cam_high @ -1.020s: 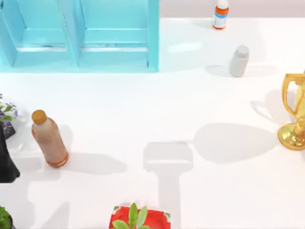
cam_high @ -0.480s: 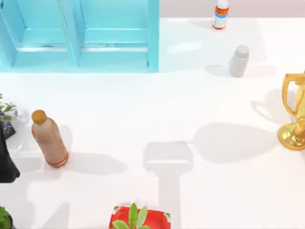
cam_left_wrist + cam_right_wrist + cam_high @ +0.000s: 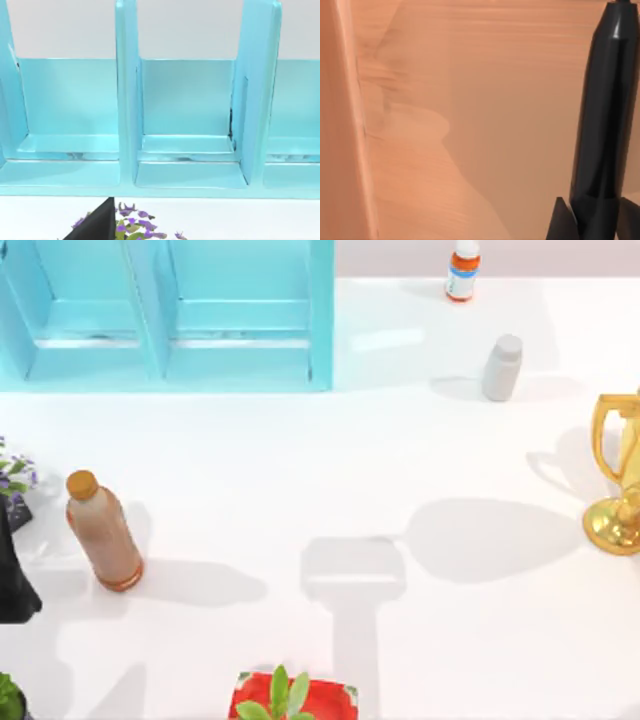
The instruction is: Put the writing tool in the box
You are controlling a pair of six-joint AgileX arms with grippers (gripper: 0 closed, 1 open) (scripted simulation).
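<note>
The big blue shelf [image 3: 165, 315] stands at the desk's [image 3: 330, 450] far left corner. The brown bottle [image 3: 102, 530] stands near the left edge, with the parked left arm's black gripper [image 3: 12, 575] right at that edge; I cannot tell if it is open. In the right wrist view, the right gripper [image 3: 592, 220] is closed on the black pen [image 3: 605, 110], held inside the brown box [image 3: 445, 115], near its wall. The job looks almost done. Letting go is left.
</note>
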